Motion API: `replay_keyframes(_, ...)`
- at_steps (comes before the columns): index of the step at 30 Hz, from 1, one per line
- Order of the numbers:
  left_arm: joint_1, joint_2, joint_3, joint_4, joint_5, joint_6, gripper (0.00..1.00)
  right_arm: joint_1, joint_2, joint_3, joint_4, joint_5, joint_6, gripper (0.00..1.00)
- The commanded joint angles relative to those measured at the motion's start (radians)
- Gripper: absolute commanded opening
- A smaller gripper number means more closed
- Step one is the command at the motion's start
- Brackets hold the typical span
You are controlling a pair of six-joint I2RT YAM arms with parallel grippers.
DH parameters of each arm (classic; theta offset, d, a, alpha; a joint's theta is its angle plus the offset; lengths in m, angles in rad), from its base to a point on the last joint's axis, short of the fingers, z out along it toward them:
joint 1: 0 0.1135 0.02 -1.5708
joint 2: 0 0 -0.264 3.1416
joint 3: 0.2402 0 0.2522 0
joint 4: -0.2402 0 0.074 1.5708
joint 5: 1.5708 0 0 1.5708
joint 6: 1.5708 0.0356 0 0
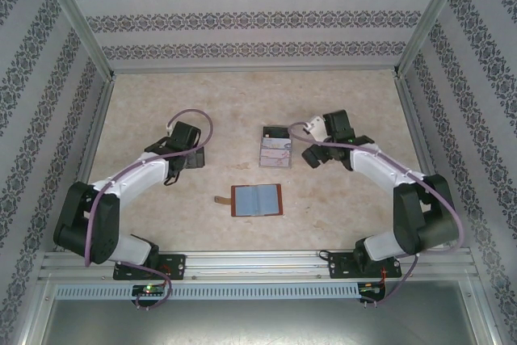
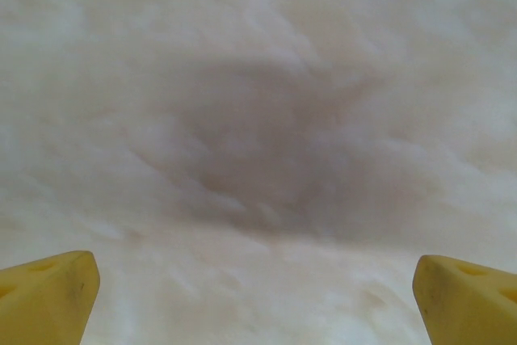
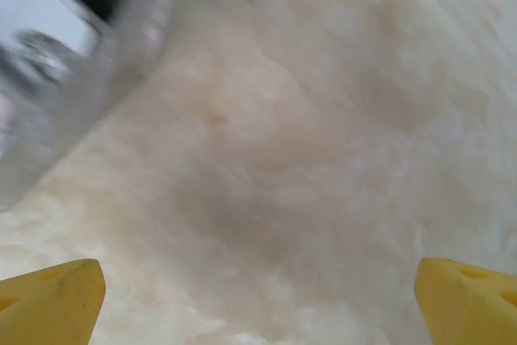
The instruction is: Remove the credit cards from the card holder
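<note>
Top external view: both hands stand wide, holding nothing, left hand over bare tabletop, right hand just beside the credit cards near the centre. Card holder lies open toward the near edge, between the 2 arms.

Readable text: none, top external view | credit cards lying beyond the open card holder: faint print, too small to read | wrist views: blurred, nothing legible
</note>
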Motion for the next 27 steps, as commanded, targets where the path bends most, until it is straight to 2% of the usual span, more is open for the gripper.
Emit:
replay_keyframes(1, 0.066, -0.046, -0.033, 0.122, -0.174, 0.088, 1.0, -0.036, -0.048, -0.129, 0.276, 0.098, 0.21, 0.98)
replay_keyframes(4, 0.127, -0.053, -0.071, 0.239, -0.209, 0.147, 1.0, -0.065, -0.079, -0.231, 0.435, 0.18, 0.27, 0.98)
replay_keyframes(8, 0.201, -0.046, -0.201, 0.544, -0.128, 0.26, 1.0, -0.091, -0.11, -0.318, 0.617, 0.193, 0.295, 0.98)
replay_keyframes(13, 0.273, 0.029, -0.296, 0.85, -0.015, 0.254, 1.0, -0.127, -0.105, -0.398, 0.864, 0.187, 0.31, 0.98)
replay_keyframes(14, 0.279, 0.042, -0.276, 0.829, 0.006, 0.248, 1.0, -0.143, -0.096, -0.412, 0.914, 0.186, 0.334, 0.98)
replay_keyframes(18, 0.292, 0.11, -0.286, 1.005, 0.065, 0.307, 1.0, -0.227, -0.006, -0.433, 1.048, 0.119, 0.431, 0.98)
replay_keyframes(21, 0.309, 0.126, -0.279, 0.992, 0.128, 0.303, 1.0, -0.233, 0.067, -0.443, 1.139, 0.089, 0.427, 0.98)
replay_keyframes(27, 0.31, 0.13, -0.388, 1.193, 0.23, 0.336, 1.0, -0.232, 0.057, -0.43, 1.096, 0.075, 0.42, 0.98)
